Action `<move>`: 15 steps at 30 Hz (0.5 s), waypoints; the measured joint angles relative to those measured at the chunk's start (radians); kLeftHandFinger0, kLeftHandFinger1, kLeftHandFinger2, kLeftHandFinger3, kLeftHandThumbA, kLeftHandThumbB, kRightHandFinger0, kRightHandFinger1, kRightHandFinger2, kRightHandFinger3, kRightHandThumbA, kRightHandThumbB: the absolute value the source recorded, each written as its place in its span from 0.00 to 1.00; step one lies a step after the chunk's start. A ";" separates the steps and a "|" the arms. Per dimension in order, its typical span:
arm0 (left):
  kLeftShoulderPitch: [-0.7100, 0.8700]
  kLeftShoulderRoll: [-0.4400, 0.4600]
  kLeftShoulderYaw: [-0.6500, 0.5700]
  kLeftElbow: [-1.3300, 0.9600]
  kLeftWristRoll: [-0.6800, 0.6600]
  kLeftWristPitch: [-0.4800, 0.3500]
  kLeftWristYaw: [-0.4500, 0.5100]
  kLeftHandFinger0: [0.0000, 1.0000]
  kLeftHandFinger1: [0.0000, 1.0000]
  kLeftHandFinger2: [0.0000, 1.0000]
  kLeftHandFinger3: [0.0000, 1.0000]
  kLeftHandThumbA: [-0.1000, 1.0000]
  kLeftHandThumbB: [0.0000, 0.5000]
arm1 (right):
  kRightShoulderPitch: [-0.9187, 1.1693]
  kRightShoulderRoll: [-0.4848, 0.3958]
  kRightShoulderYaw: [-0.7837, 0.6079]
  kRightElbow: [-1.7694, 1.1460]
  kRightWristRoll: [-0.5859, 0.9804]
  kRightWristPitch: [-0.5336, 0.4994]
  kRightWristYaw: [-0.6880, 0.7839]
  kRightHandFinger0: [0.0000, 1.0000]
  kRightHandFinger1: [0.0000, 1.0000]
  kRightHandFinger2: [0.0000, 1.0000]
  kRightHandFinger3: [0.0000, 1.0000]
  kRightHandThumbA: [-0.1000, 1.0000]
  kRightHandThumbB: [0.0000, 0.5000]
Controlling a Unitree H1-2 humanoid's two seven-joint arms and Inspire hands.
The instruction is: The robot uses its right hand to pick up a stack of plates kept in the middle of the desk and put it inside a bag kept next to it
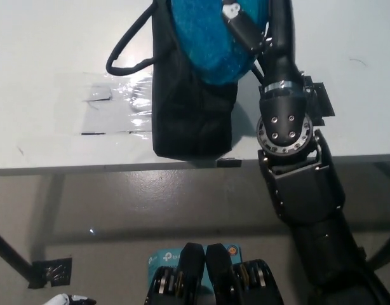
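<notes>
The black right hand grips the blue plates (stack apparently tilted on edge) over the upright black bag, its long axis running away from the desk edge.

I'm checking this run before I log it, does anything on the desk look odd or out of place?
Nothing is spilled or broken. A crinkled patch of clear tape is stuck to the white desk left of the black bag. The right hand holds the blue plates over the bag's top.
</notes>
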 measured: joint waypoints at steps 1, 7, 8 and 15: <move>0.001 0.000 -0.002 0.000 0.001 0.000 0.000 0.79 0.76 0.87 1.00 0.83 0.08 | 0.014 -0.004 0.011 0.009 -0.014 -0.006 -0.005 0.00 0.00 0.00 0.00 0.00 0.65; 0.001 0.000 -0.004 0.000 0.006 0.000 -0.001 0.80 0.77 0.86 1.00 0.81 0.08 | 0.049 -0.045 0.049 0.060 -0.074 -0.053 -0.045 0.00 0.00 0.12 0.00 0.00 0.66; 0.001 0.000 -0.004 0.000 0.008 0.000 -0.002 0.80 0.77 0.86 1.00 0.81 0.06 | 0.054 -0.049 0.053 0.062 -0.083 -0.058 -0.050 0.00 0.00 0.13 0.00 0.00 0.69; 0.001 -0.003 -0.005 -0.001 0.014 0.000 -0.002 0.78 0.76 0.87 1.00 0.81 0.09 | 0.067 -0.035 0.061 0.104 -0.118 -0.091 -0.096 0.00 0.00 0.16 0.09 0.00 0.46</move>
